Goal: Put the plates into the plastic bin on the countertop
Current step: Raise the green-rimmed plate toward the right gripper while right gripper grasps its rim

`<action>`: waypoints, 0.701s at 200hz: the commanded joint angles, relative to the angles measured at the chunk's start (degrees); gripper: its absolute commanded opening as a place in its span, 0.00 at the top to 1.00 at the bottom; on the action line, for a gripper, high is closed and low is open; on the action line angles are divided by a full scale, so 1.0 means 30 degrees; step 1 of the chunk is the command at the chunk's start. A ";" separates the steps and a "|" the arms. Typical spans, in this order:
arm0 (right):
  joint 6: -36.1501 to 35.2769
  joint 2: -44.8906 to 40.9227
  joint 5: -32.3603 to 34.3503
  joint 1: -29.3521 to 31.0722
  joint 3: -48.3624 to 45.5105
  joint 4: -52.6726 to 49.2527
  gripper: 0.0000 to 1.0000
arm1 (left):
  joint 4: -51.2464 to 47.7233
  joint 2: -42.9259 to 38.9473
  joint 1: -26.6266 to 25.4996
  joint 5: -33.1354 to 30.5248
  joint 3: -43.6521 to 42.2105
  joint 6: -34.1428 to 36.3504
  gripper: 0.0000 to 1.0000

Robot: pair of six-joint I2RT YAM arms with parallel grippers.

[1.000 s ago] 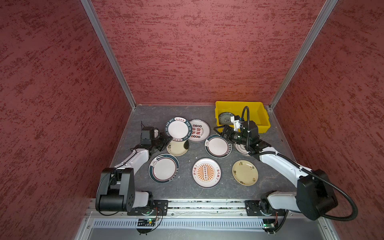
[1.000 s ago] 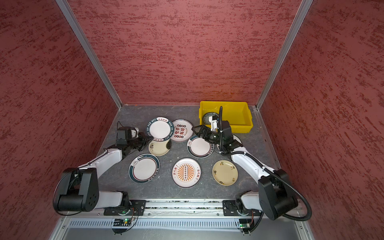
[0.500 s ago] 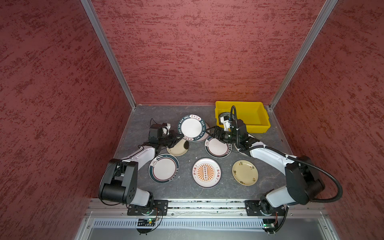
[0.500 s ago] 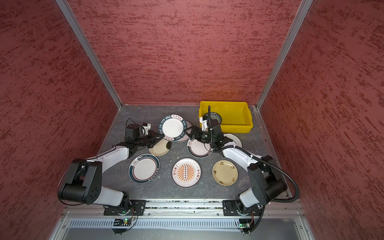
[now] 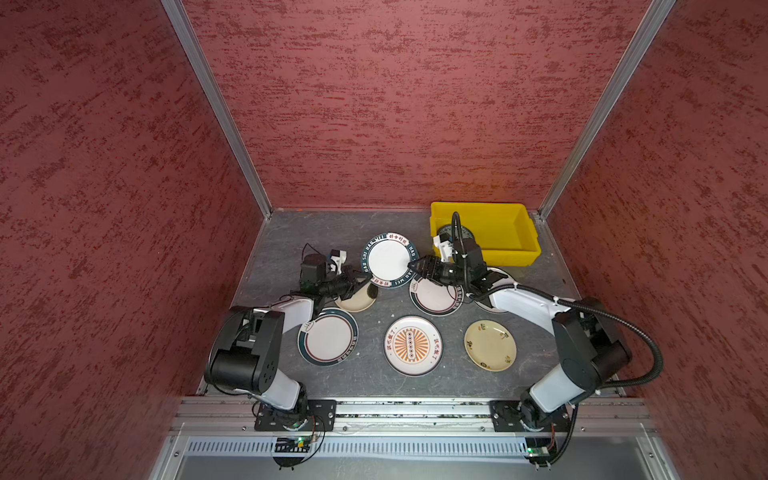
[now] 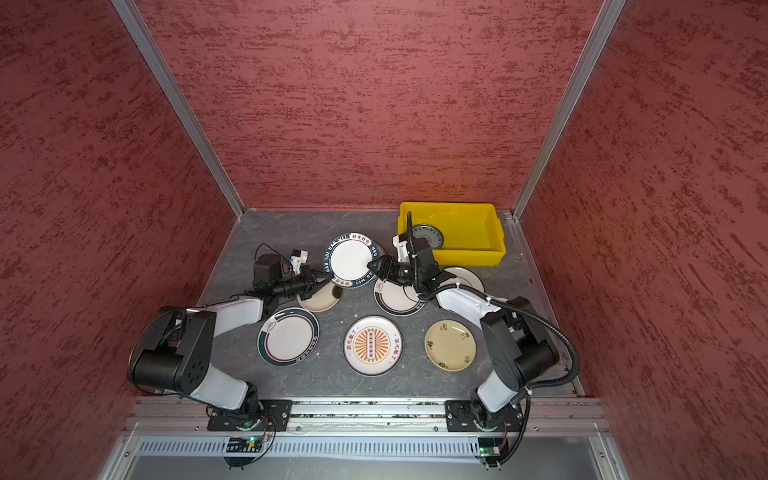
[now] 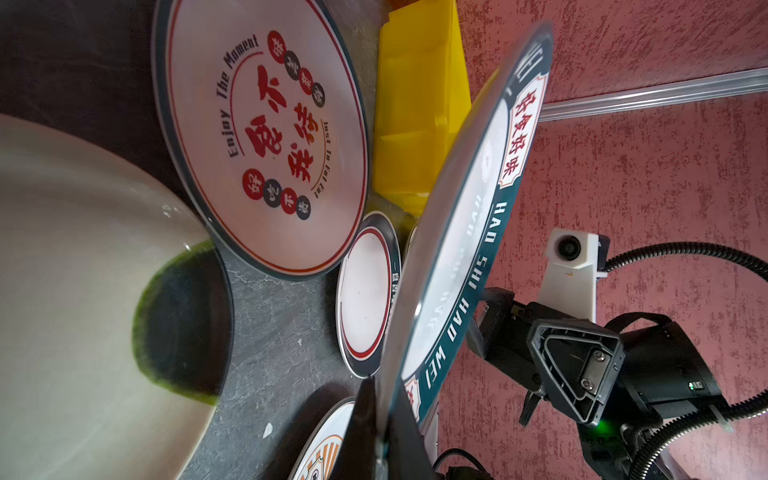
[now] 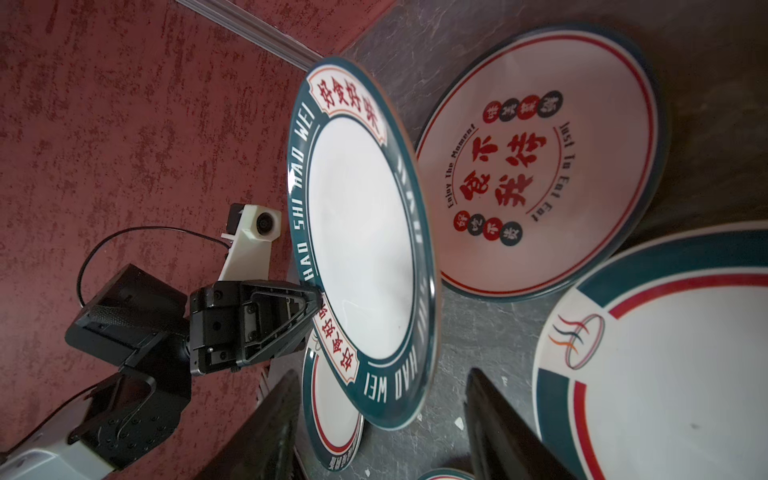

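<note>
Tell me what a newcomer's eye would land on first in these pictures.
The green-rimmed plate is held in the air mid-scene. The left gripper is shut on one edge, and the right gripper straddles the opposite edge with open jaws. Next comes the bright yellow plastic bin in the far right corner, with one dark plate already inside, then the orange sunburst plate lying near the front.

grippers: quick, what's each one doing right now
Left gripper: shut on the raised green-rimmed plate, at its rim.
Right gripper: open, straddling that plate's opposite rim.
</note>
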 commanded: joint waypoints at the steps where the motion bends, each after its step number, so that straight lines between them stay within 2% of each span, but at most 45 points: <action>1: -0.0381 0.0427 0.0559 0.0117 0.0805 0.0228 0.42 | 0.1921 -0.0239 -0.0161 0.0734 -0.0106 -0.0184 1.00; 30: -0.0374 0.0890 0.1431 0.0057 0.1267 0.0082 0.48 | 0.1694 -0.0571 -0.0269 0.0610 -0.0118 0.0063 1.00; 55: -0.0342 0.1468 0.1223 0.0032 0.2012 0.0137 0.51 | 0.1326 -0.0811 -0.0224 0.0380 -0.0135 0.0367 1.00; 140: -0.0947 0.1845 0.2567 -0.0144 0.3097 -0.0217 0.81 | 0.1160 -0.0917 -0.0265 -0.0074 -0.0242 0.0688 1.00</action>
